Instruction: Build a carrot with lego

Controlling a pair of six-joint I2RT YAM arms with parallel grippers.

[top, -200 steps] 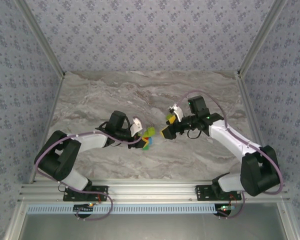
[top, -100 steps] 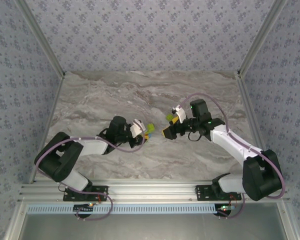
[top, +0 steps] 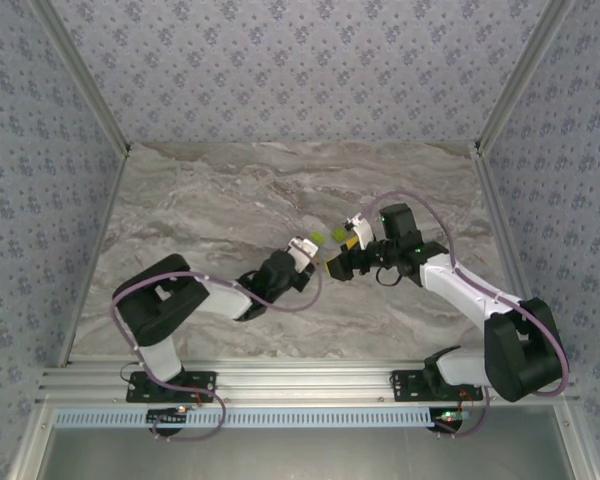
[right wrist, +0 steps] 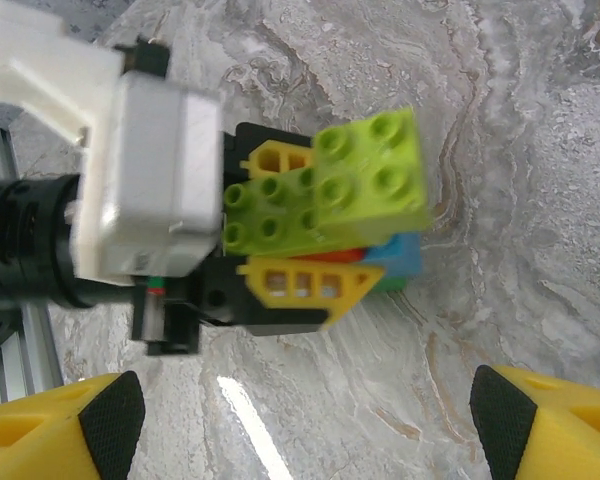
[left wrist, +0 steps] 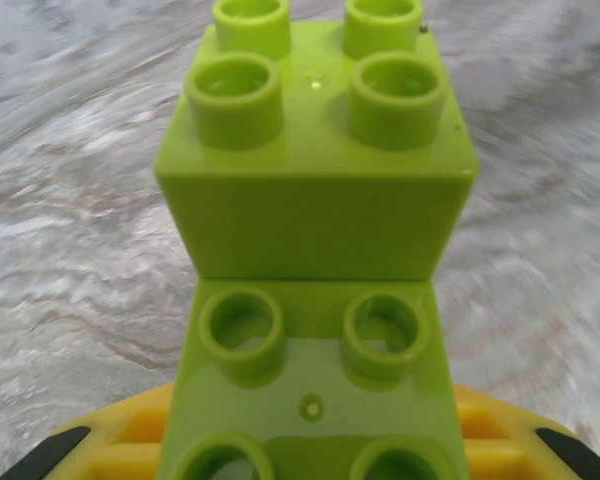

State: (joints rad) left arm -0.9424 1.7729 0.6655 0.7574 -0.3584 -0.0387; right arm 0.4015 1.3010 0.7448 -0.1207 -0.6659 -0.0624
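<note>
- One marbled table spreads beneath everything
- Both arms, the left arm and the right arm, reach inward and meet near its middle
- Left gripper has its yellow fingers pinching the carrot
- Right gripper sits just beside the carrot with its jaws spread wide, gripping nothing
- Lime-green bricks form the carrot's forked end, with a red brick, a blue brick and a sliver of green under them in the right wrist view

a grey marbled tabletop sits between blue-patterned walls, metal rail along near edge.
</note>
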